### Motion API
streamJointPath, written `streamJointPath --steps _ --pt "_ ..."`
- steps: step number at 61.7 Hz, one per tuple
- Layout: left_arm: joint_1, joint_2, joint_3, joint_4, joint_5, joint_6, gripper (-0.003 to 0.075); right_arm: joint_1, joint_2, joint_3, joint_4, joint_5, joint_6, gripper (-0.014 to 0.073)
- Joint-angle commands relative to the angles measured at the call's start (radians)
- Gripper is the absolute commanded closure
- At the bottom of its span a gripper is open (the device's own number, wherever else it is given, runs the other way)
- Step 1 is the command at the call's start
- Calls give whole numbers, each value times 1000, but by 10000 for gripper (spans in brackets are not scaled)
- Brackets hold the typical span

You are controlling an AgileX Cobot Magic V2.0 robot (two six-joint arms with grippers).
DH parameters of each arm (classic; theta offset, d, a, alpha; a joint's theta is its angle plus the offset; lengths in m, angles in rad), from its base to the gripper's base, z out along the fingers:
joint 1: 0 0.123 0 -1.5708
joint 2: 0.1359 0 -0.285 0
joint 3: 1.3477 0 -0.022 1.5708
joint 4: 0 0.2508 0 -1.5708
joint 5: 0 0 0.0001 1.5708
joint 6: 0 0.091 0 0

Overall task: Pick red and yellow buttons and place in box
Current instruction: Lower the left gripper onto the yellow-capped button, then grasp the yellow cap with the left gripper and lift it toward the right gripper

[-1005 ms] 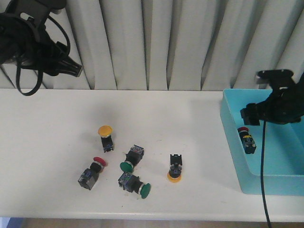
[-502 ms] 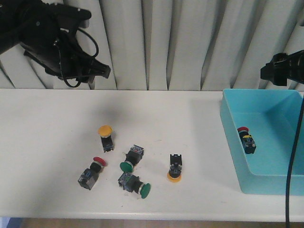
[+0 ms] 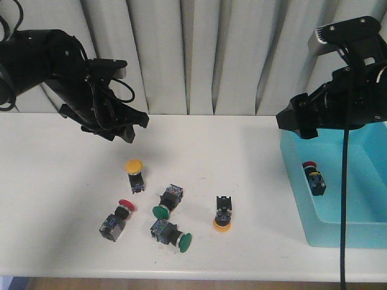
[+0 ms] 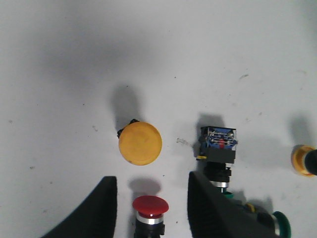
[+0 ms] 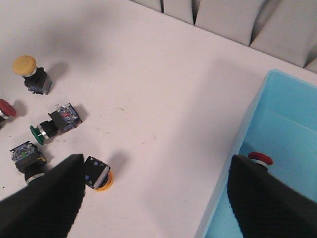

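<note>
On the white table an upright yellow button (image 3: 133, 166) stands behind a red button (image 3: 126, 205) lying on its side. Another yellow button (image 3: 222, 223) rests cap-down to their right. My left gripper (image 3: 124, 130) hovers open above and behind these. In the left wrist view the left gripper (image 4: 153, 179) frames the red button (image 4: 150, 206), with the yellow button (image 4: 140, 143) just beyond. My right gripper (image 3: 299, 124) hangs open over the left wall of the light-blue box (image 3: 293, 181). A red button (image 3: 311, 165) lies inside the box.
Two green-capped switches (image 3: 160, 211) (image 3: 184, 241) lie among the buttons. The right wrist view shows the cap-down yellow button (image 5: 101, 181) close to one finger, and the box (image 5: 287, 124) beside the other. Pleated curtains close off the back of the table.
My left arm has swung down and right toward the cluster of buttons. My right arm has risen out of the box and shifted left over its wall, leaving a red button inside.
</note>
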Motion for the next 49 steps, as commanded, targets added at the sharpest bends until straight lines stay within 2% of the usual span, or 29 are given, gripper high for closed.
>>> streamJointPath --steps 1,17,24,35,49 --pt "-2 -35 -32 16 -25 1 363 8 -25 -27 -2 -41 0 14" --pt "-2 -6 -32 37 -48 -6 161 8 -25 -27 6 -37 0 14" --pt "-2 25 -32 26 -50 -6 101 8 -25 -27 6 -36 0 14" --pt "-3 67 -32 14 -73 -6 95 8 -25 -27 7 -31 1 14" --pt "-8 113 -33 16 -89 -5 131 8 -25 -27 7 -26 4 14"
